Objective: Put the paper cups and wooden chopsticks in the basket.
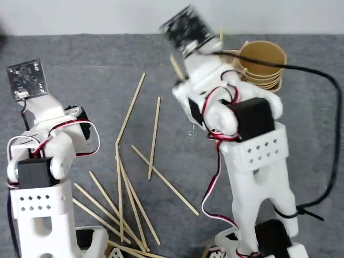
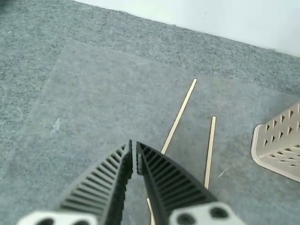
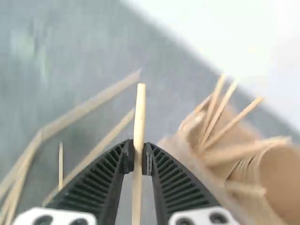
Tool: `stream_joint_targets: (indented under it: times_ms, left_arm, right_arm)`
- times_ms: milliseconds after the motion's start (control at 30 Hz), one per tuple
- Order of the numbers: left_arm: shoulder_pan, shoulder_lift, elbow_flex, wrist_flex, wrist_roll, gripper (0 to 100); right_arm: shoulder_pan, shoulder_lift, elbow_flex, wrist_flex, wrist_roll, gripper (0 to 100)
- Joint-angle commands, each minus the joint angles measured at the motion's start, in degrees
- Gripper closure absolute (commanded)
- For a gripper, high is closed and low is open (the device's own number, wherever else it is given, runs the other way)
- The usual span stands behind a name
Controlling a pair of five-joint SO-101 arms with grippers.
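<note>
Now the right gripper (image 3: pixel 138 153) pinches one chopstick (image 3: pixel 139 108) just beside the basket (image 2: pixel 279 140), the left gripper (image 2: pixel 132 152) closed and empty above the mat (image 2: pixel 93 103); so thin a pinch may let it swivel and drop outside.

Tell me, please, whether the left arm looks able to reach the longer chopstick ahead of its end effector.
Probably yes: the left end effector is shut and empty, with only bare mat up to the chopstick; it must open first.

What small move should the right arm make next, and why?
Probably swing sideways over the basket before releasing. The right gripper is shut on a chopstick that sits beside the basket, not above it, and the basket holds other chopsticks and paper cups.
</note>
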Motion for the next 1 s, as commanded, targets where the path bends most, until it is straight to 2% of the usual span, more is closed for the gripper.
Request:
stream_joint_targets:
  times_ms: [0, 267, 467, 733, 900, 967]
  left_arm:
    - [-0.26, -1.23, -0.04, 0.18, -0.44, 99]
    - [-0.26, -1.23, 2.24, -0.26, -0.44, 99]
    - [-0.18, -1.23, 2.77, -0.26, -0.44, 99]
    - [-0.26, -1.23, 2.86, 0.0, -0.53, 99]
    - [-0.26, -1.23, 2.86, 0.18, -0.62, 99]
    - [-0.26, -1.23, 2.86, 0.18, -0.62, 99]
  right_arm:
    - [-0.22, -2.86, -5.71, -9.54, -4.57, 99.1]
    - [4.44, -2.59, -6.07, -27.65, -5.54, 99.1]
    - [10.42, 2.51, -6.07, -36.18, -5.27, 99.1]
    - [13.85, 12.35, -6.07, -33.01, -10.46, 98.3]
    - [14.2, 12.44, -7.38, -26.15, -10.99, 81.6]
    - [14.02, 11.3, -8.7, -22.55, -10.99, 79.3]
